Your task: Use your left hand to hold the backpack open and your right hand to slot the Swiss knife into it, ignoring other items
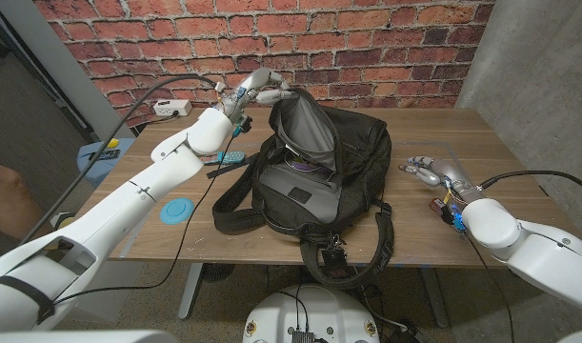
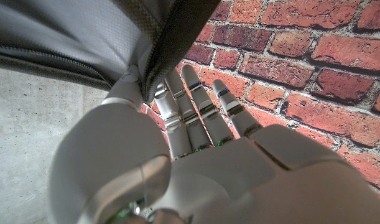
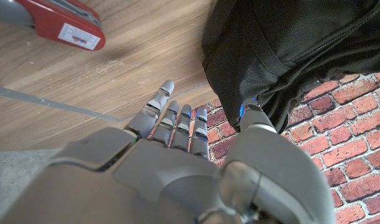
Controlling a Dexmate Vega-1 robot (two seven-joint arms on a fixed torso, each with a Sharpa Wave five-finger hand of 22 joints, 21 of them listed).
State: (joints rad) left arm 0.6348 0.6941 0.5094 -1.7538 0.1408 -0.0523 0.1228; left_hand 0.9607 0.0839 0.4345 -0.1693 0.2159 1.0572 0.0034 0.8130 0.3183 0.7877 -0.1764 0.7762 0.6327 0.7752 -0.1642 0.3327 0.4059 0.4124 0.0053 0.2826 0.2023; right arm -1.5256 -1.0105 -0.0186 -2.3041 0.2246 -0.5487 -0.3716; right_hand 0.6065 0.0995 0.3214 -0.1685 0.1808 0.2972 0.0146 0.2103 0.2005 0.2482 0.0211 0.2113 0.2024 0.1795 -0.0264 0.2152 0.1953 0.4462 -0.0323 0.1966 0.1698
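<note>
Left hand gripping backpack flap

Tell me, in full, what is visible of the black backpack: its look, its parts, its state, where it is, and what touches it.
The black backpack looks like woven fabric with a grey lining. It lies in the middle of the wooden table, its straps spread toward the front edge. Its main compartment is unzipped, and the left hand grips the opening's upper edge and holds it raised; the left wrist view shows the zipper edge between its fingers. Something purple shows inside. The right hand waits beside it above the table, apart from it in the head view.
</note>
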